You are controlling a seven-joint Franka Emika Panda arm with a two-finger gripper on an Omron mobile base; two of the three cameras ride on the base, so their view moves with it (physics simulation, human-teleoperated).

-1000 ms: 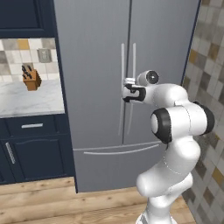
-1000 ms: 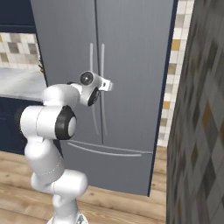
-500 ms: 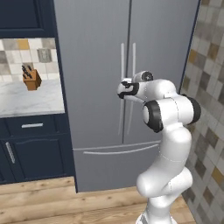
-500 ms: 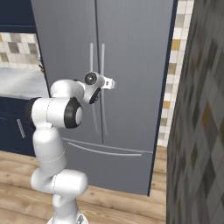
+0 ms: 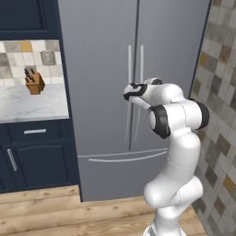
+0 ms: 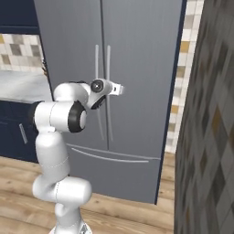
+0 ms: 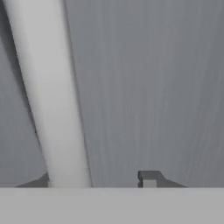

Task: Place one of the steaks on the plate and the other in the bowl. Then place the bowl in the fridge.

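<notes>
The tall grey fridge (image 5: 101,69) (image 6: 137,55) stands with both doors closed. My gripper (image 5: 129,93) (image 6: 97,103) is at mid-height of its long vertical handles, at the right one. In the hand view the pale handle bar (image 7: 52,96) runs between the fingers of the gripper (image 7: 96,178). It lies close to the left finger, and the right fingertip (image 7: 148,177) stands apart from it, so the jaws are open around the bar. The steaks, the plate and the bowl are out of view.
Left of the fridge, a marble counter (image 5: 27,103) carries a wooden knife block (image 5: 34,84) above navy cabinets (image 5: 37,161). A tiled wall (image 5: 221,92) (image 6: 205,137) stands close on the right. Wooden floor (image 5: 55,207) lies in front.
The hand has shifted only slightly at the handles, and the elbow has risen. The fingers now straddle the bar and have drawn closer together.
</notes>
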